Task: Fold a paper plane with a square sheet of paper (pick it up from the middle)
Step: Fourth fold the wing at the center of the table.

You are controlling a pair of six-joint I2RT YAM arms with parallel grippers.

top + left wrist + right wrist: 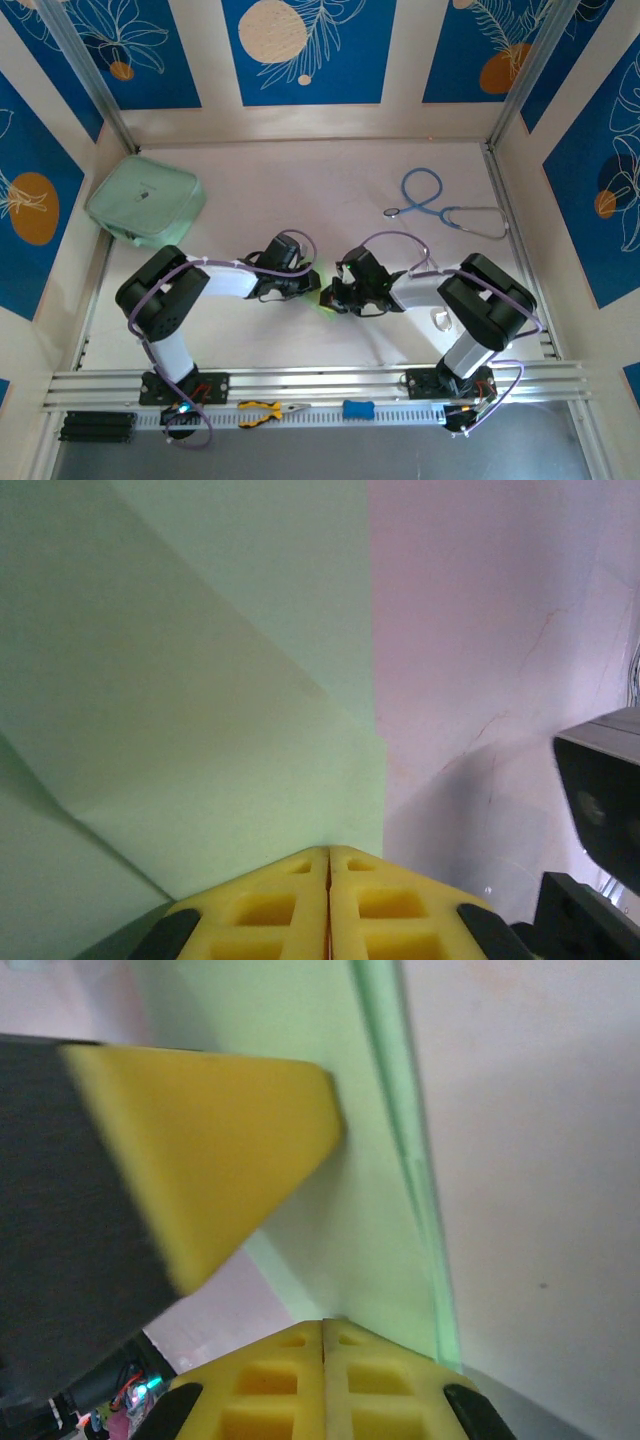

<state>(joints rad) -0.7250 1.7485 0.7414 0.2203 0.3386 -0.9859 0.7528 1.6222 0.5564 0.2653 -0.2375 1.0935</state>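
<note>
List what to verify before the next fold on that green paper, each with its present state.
1. Left gripper closed: ok.
2. Right gripper closed: ok.
3. Green paper already creased, a diagonal fold showing: ok.
4. Paper actually pinched between either gripper's fingers: cannot tell.
5. Room between the two grippers: not ok, they sit nose to nose over the paper.
6. Stethoscope and mint pouch well away from the paper: ok.
</note>
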